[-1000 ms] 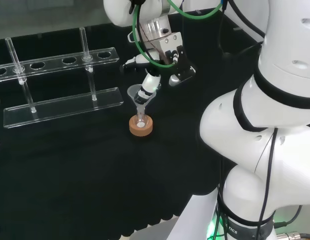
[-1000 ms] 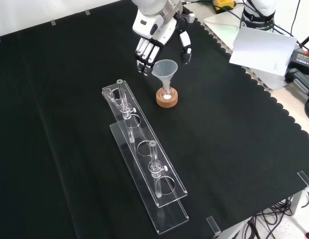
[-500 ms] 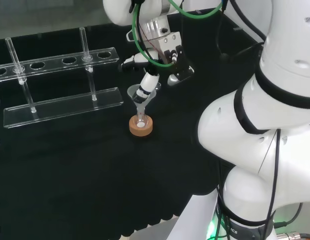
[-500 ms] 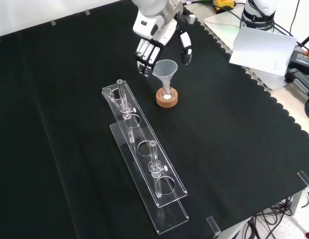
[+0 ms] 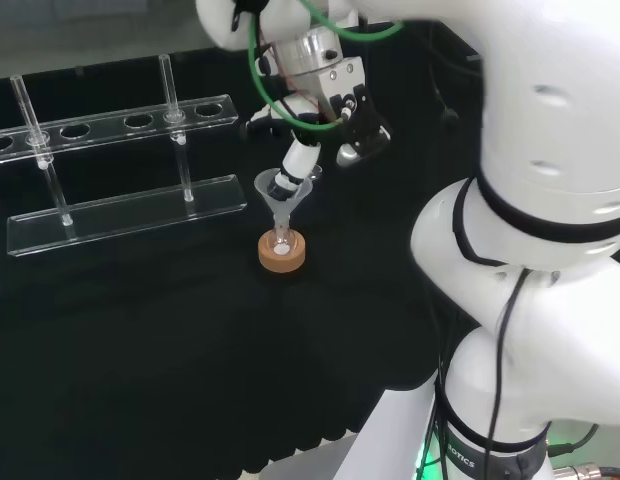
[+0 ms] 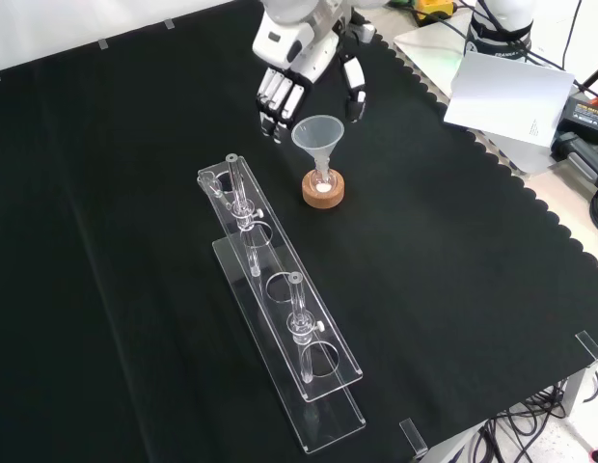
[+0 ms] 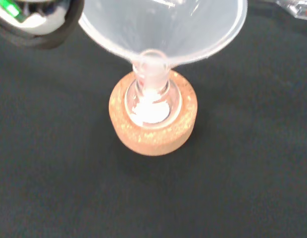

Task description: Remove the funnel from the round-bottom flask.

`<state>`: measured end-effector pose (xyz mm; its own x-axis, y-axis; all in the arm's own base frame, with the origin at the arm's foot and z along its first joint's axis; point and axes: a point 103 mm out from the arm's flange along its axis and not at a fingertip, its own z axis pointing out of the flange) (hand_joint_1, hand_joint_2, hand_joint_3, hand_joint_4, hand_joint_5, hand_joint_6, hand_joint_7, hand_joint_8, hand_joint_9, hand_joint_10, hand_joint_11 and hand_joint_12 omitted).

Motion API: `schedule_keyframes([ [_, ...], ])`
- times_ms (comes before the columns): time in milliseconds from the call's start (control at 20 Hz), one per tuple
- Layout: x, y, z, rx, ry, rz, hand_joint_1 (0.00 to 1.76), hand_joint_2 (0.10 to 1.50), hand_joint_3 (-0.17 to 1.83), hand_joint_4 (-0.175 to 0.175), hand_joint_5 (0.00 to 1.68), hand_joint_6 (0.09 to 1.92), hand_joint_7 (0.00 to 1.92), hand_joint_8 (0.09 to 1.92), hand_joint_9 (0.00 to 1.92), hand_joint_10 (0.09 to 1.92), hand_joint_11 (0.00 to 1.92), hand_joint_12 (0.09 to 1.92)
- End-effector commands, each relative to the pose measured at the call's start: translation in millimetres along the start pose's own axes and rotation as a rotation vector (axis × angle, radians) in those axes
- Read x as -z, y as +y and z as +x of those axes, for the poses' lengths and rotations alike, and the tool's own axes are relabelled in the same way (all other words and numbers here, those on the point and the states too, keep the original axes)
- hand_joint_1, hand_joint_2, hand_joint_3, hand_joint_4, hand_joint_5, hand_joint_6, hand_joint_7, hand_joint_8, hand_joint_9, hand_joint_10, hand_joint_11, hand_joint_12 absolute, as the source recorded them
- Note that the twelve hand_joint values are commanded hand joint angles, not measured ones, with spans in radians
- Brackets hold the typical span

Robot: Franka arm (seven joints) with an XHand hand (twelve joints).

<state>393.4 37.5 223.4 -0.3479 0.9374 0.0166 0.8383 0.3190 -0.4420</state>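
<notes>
So the translucent plastic cone-shaped funnel (image 6: 319, 141) is sitting with its stem down the neck of the small clear glass round-bottom flask (image 7: 150, 101), and the flask rests in a round tan cork ring stand (image 6: 323, 187) on the black cloth-covered bench (image 6: 453, 289). In the wrist view you can see a bit of white stuff at the bottom of the flask, right under the funnel stem.

The black and white robot hand (image 6: 301, 72) hangs just above and behind the funnel. In the front view the funnel sits at roughly 5 o'clock from the palm, with the fingers (image 6: 273, 101) pointing down at about 10 o'clock of the funnel rim and the thumb (image 6: 354, 85) at about 1 o'clock. So the rim is between fingers and thumb, but lower. The fingers look fairly straight and spread, nothing held. In the head view one finger (image 5: 294, 165) reaches down right by the funnel's rim; I can't tell if it's touching or just beside it.

The long clear acrylic test tube rack (image 6: 280, 328) lies at about 7 o'clock of the cork stand in the front view, near but apart from it, with a couple of clear glass tubes (image 6: 298, 323) standing in it.
</notes>
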Motion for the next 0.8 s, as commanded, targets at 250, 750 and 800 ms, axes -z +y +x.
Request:
schedule_keyframes([
  [250,-35.7,12.8,3.9,0.016,0.012,0.058,0.74,0.53,0.49,0.071,0.22,0.09,0.0,0.5,0.11,0.88,0.28,1.54],
  [750,-41.7,9.9,-0.7,-0.024,-0.022,0.004,0.76,0.54,0.51,0.059,0.34,0.09,0.09,0.61,0.35,0.76,0.37,1.49],
  [800,-42.5,10.2,-0.8,-0.028,-0.027,-0.001,0.76,0.54,0.52,0.054,0.39,0.09,0.14,0.63,0.43,0.72,0.41,1.46],
])
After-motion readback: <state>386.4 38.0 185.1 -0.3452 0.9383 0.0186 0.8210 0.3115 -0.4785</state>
